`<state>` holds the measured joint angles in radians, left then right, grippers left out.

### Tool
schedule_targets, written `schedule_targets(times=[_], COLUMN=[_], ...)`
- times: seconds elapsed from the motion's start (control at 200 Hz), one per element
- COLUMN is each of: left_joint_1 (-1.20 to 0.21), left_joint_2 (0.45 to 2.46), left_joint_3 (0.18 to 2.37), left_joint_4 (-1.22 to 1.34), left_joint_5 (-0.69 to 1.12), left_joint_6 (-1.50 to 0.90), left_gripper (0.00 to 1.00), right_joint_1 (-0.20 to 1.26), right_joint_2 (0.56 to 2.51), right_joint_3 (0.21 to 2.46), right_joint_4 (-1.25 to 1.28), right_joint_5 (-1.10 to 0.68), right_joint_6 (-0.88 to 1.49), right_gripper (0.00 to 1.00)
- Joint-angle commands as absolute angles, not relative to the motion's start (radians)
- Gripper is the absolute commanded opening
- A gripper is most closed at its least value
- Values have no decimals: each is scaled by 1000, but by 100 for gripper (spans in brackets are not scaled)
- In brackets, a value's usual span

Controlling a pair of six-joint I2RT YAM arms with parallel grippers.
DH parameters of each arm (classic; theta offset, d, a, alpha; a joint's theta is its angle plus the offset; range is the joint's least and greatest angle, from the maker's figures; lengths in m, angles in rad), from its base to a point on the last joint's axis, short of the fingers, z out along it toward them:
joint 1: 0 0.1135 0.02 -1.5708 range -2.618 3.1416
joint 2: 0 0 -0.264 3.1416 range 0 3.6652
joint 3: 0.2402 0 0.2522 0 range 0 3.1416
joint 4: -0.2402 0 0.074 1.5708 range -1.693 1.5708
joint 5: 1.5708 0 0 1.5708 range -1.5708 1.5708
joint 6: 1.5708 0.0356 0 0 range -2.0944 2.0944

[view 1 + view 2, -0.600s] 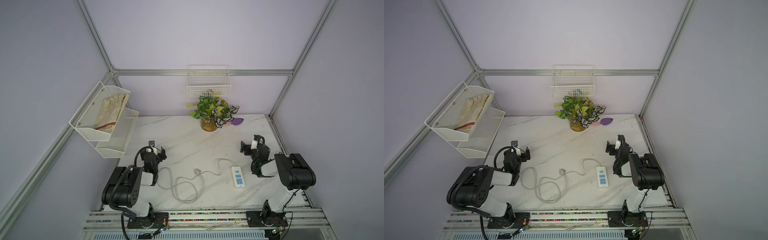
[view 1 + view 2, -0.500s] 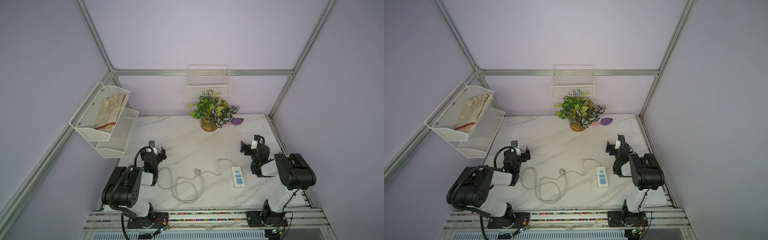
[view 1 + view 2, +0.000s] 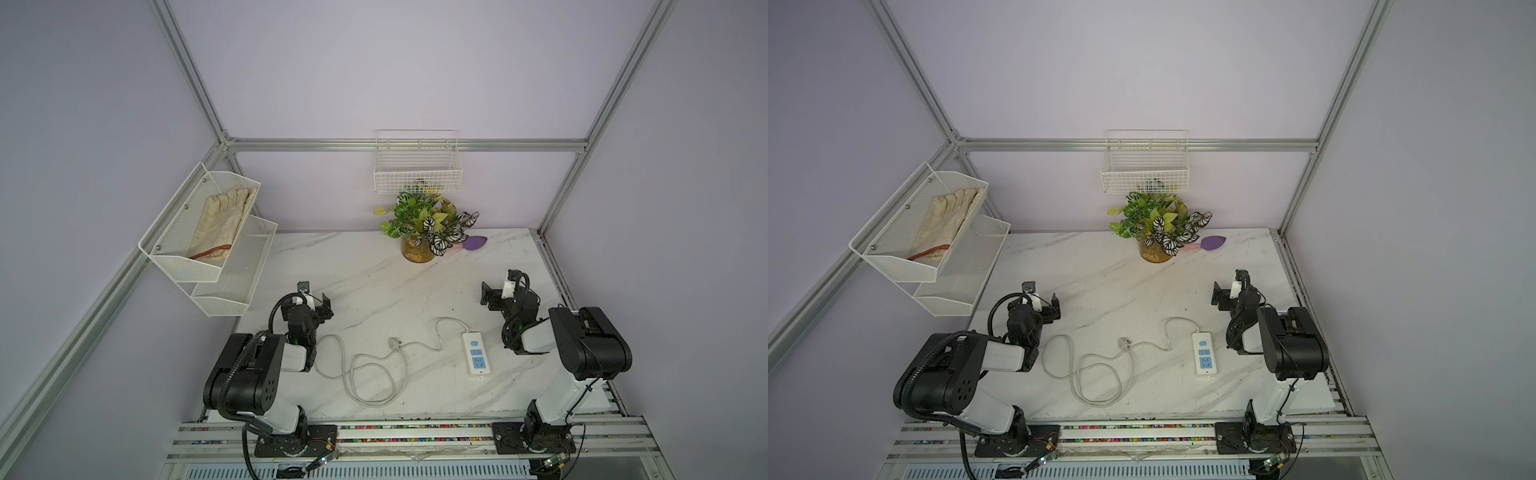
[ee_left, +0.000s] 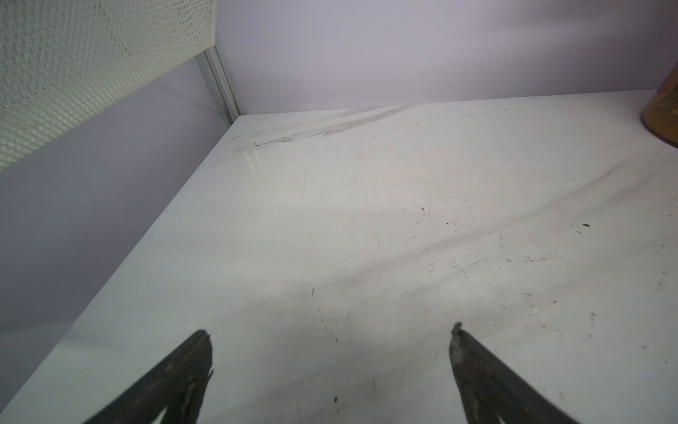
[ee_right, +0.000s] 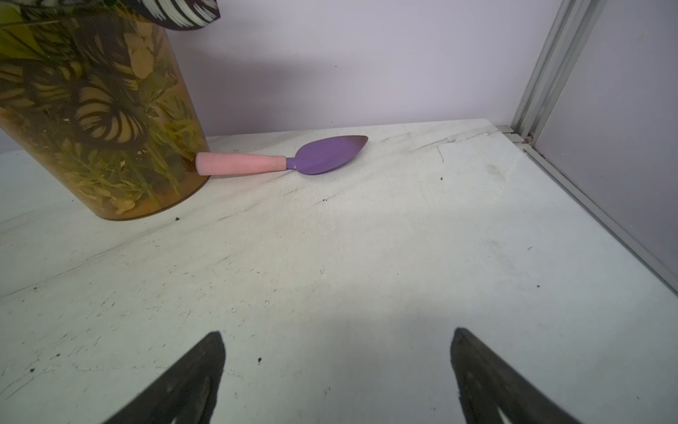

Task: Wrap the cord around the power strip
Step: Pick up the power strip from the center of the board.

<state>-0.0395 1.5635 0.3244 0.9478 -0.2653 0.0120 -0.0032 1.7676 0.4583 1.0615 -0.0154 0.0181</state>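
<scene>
In both top views the white power strip (image 3: pixel 476 355) (image 3: pixel 1204 356) lies flat at the table's front right, its blue button and socket panels facing up. Its pale cord (image 3: pixel 437 334) (image 3: pixel 1168 330) arcs off the strip's far end. It then runs left in loose loops on the table, and the small plug (image 3: pixel 393 342) (image 3: pixel 1123 342) rests near the middle. My left gripper (image 3: pixel 315 294) (image 4: pixel 330 330) is open over bare table, left of the loops. My right gripper (image 3: pixel 500 284) (image 5: pixel 337 332) is open beyond the strip. Neither touches anything.
A potted plant (image 3: pixel 417 251) (image 5: pixel 102 128) stands at the back centre, with a purple trowel (image 3: pixel 476 243) (image 5: pixel 323 156) beside it. A wire basket (image 3: pixel 417 174) hangs on the back wall. A white shelf rack (image 3: pixel 208 257) holding a glove (image 3: pixel 222 220) overhangs the left side.
</scene>
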Motion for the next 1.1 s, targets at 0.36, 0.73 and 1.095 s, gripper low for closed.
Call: schedule_targets(times=[0.36,0.73,1.095], left_joint_1=[-59,-147,-359], left_joint_2=[1525,1180,1167], left_joint_3=[348,565,809], left_joint_4=[984,436,142], left_joint_5=[-283,-173,55], left_joint_6=[40,17,17], left_gripper=[100,100,100], right_joint_1=[3,117,448], right_joint_2=[1614,1253,1139], right_joint_3=[502,932,955], right_joint_4=[901,-314,-829], right_joint_5=[72,78,172], right_joint_6=[53,260,586], right_gripper=[97,90,87])
